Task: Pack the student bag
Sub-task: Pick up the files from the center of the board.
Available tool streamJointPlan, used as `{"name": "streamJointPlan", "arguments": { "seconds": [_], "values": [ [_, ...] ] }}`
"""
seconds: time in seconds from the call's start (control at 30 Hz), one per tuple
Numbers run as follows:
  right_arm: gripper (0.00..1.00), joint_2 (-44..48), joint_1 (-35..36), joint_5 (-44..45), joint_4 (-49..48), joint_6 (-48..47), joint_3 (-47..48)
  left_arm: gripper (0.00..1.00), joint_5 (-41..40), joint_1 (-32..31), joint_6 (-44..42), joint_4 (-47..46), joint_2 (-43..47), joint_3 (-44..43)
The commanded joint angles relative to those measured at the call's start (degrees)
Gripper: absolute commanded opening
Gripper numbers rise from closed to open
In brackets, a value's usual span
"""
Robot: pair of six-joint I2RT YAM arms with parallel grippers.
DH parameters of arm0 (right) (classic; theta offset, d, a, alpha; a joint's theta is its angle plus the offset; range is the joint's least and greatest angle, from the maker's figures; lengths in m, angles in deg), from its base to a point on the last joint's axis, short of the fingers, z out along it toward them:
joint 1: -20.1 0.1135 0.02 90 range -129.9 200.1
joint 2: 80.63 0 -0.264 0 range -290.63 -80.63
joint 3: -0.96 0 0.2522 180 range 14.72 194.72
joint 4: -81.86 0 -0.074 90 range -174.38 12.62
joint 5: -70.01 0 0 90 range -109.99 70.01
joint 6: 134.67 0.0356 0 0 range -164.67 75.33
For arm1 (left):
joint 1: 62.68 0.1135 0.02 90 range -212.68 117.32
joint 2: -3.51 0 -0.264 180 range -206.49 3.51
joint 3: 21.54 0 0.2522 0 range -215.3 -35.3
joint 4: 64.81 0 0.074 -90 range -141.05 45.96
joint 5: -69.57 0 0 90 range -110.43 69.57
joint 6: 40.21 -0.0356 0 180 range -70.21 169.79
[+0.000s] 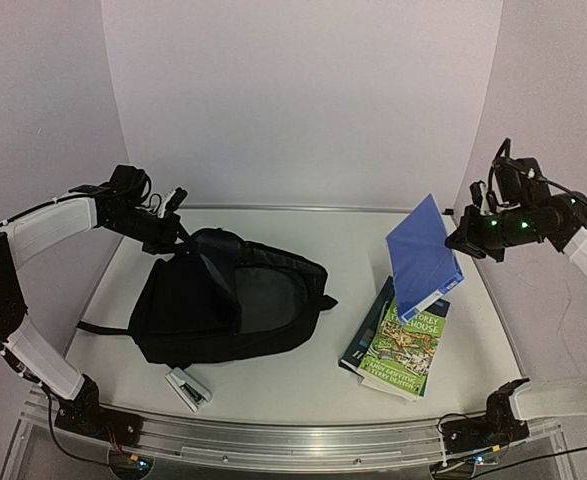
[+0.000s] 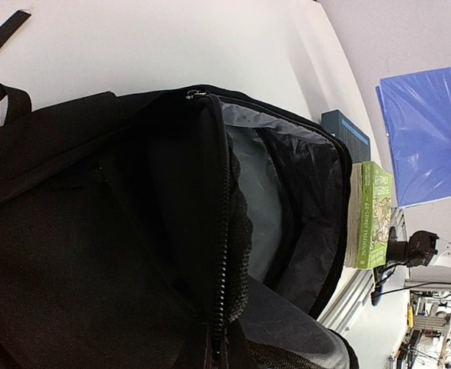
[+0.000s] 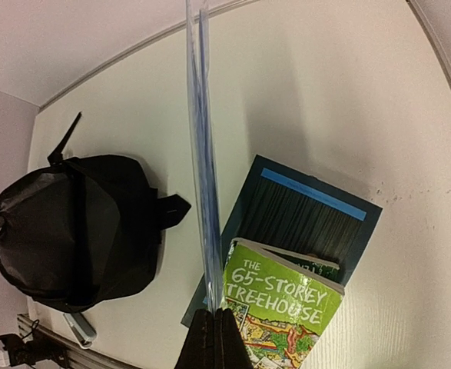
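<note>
The student bag [image 1: 228, 305] lies on its side on the left half of the desk [image 1: 353, 240], with its top end pointing toward the books. Its main zipper is undone and the opening stands wide. In my left wrist view I look into the bag and see the blue-grey lining [image 2: 260, 192] beside the zipper teeth.

My left hand [image 1: 176, 228] is closed at the upper left edge of the bag. It grips the fabric at the rim of the opening, and the flap is lifted up to it.

My right hand [image 1: 460, 240] is closed on a thin blue folder [image 1: 423, 255]. It pinches the folder at one edge and holds it in the air, tilted, on the right side of the desk, well apart from the bag. In my right wrist view the folder is seen edge-on, running straight away from my fingers [image 3: 198, 346].

Under the folder two books lie on the desk. A green book [image 1: 405, 345] with "65-Storey Treehouse" on the cover rests on top of a dark blue book [image 1: 368, 335]. I cannot tell if the lower corner of the folder touches them.

A small white and black object [image 1: 188, 388] lies on the desk just in front of the bag, near the front rail.
</note>
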Motion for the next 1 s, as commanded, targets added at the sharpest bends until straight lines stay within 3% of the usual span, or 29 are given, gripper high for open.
{"name": "streamJointPlan", "arguments": {
  "seconds": [0.0, 0.27, 0.5, 0.87, 0.97],
  "values": [
    [0.00, -8.17, 4.92, 10.05, -3.98, -1.92, 6.93, 0.00, -1.13, 0.40, 0.41, -0.64, 0.78, -1.20],
    [0.00, -27.92, 11.56, 20.51, -9.65, -5.66, 19.94, 0.00, -2.16, 0.42, -0.25, 0.31, 1.41, -1.31],
    [0.00, -43.81, 13.27, 23.11, -9.51, -8.64, 30.28, 0.00, -2.71, 0.41, -0.35, 0.42, 1.86, -1.19],
    [0.00, -52.13, 13.34, 20.57, -9.44, -9.87, 33.34, 0.00, -2.23, 0.40, -0.21, 0.51, 1.06, -1.38],
    [0.10, -53.17, 13.34, 19.15, -9.52, -10.62, 33.34, 0.00, -1.96, 0.42, -0.12, 0.51, 0.80, -1.50]
  ]
}}
